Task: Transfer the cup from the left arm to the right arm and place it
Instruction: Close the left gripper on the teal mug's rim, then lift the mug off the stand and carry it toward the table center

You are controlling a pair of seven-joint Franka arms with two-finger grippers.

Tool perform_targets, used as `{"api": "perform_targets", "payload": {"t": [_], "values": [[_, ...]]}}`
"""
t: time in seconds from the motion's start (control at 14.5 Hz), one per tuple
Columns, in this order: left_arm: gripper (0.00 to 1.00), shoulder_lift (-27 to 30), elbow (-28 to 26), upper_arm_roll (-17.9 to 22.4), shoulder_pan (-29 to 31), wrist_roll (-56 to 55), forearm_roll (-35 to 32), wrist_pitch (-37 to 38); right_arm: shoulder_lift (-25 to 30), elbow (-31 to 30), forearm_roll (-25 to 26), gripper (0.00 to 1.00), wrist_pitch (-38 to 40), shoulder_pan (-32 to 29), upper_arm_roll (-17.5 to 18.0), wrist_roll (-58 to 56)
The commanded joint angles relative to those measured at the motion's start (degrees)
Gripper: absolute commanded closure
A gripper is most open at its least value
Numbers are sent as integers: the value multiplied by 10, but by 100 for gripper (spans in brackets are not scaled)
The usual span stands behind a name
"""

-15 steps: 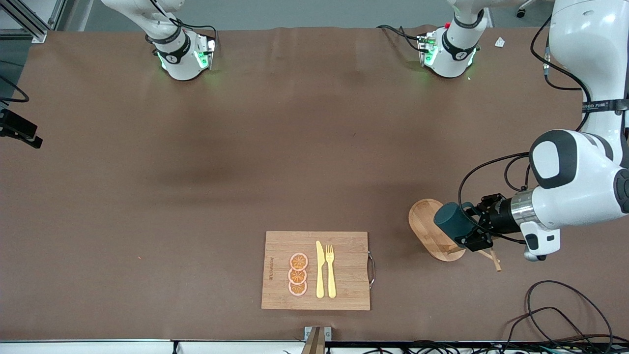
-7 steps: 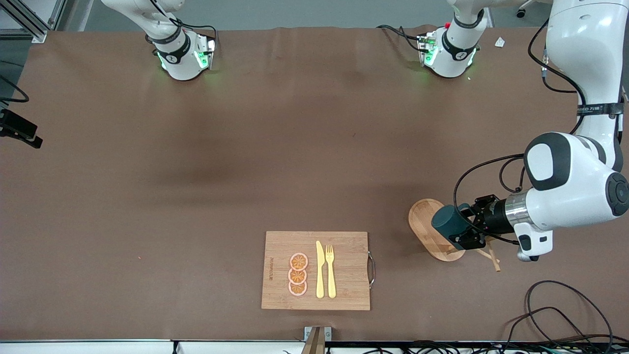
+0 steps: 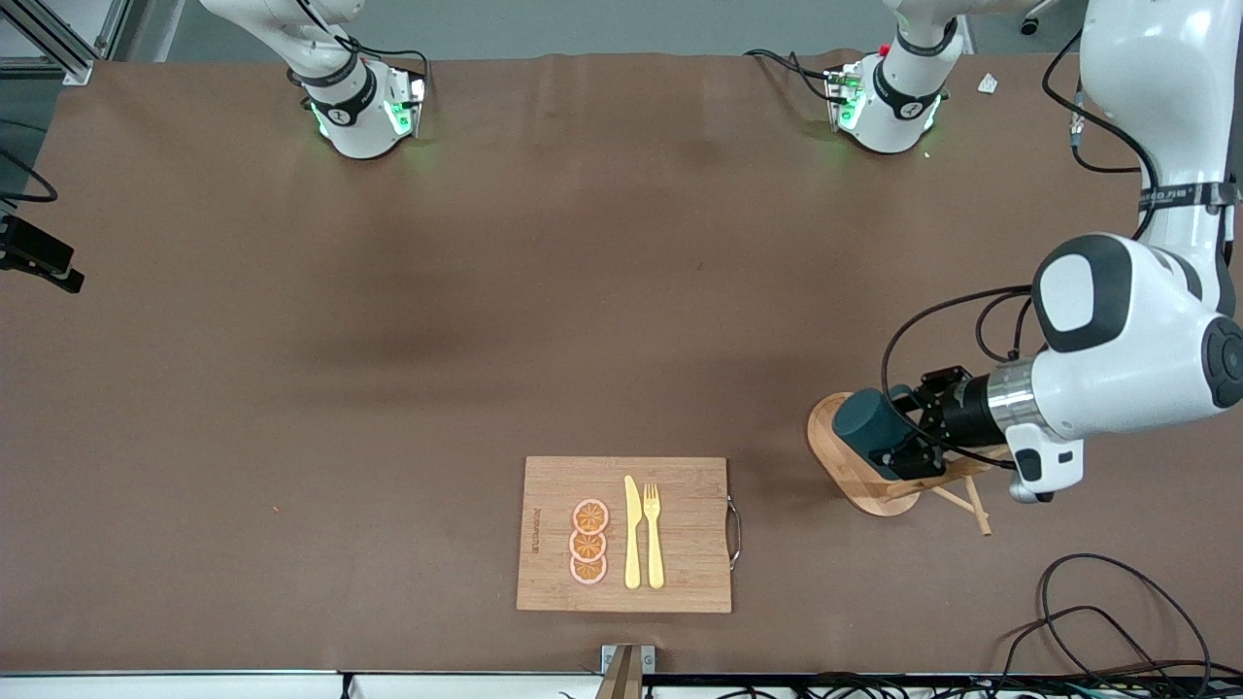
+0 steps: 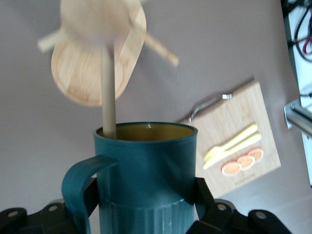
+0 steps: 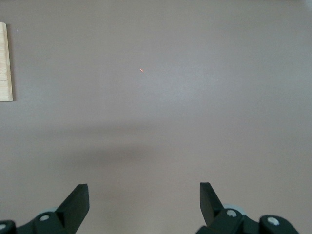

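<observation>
I see my left gripper (image 3: 898,449) clamped on the ribbed dark teal cup (image 3: 867,424) over the wooden peg rack (image 3: 855,466); my right gripper (image 5: 144,204) waits, fingers apart, over bare brown table (image 5: 156,97).

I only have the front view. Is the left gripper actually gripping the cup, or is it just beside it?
Observer: It is gripping. The left wrist view shows the left gripper with its fingers closed on the ribbed sides of the cup.
Operator: Is the cup clear of the rack?
Observer: No. One peg of the wooden rack appears to run into the cup's mouth, against the yellow inside.
Operator: And the right gripper?
Observer: The right gripper is open over bare table, with only the cutting board's edge in its view.
</observation>
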State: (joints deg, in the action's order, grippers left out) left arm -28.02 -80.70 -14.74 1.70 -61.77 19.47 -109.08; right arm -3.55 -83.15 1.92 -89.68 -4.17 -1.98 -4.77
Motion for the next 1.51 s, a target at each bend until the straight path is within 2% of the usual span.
{"api": "perform_targets", "payload": {"t": [0.0,0.14,0.34,0.48,0.62,0.76,0.9,1.03,1.45], "values": [[46,36,-6,-34,1,-56,3,20,12,-10,-6,0,-1,-5,3,-7],[47,47,-4,-73,-4,-101,-16,18,12,-10,-6,0,-1,-6,2,-7],[50,53,-2,-107,-57,-168,-104,12,12,-10,-6,0,-1,-6,2,-7],[51,53,-2,-108,-117,-217,-171,-13,12,-10,-6,0,-1,-6,2,-7],[53,49,-2,-108,-186,-248,-281,-21,12,-10,-6,0,-1,-6,2,-7],[54,42,-2,-108,-243,-294,-346,-24,12,-10,-6,0,-1,-6,2,-7],[54,22,-2,-107,-306,-344,-424,-25,11,-10,-6,0,-1,-6,2,-7],[56,-7,-2,-107,-362,-395,-529,-29,11,-10,-6,0,-1,-6,2,-7],[56,-85,-9,-104,-469,-533,-776,-21,11,-10,-6,0,-1,-6,2,-9]]}}
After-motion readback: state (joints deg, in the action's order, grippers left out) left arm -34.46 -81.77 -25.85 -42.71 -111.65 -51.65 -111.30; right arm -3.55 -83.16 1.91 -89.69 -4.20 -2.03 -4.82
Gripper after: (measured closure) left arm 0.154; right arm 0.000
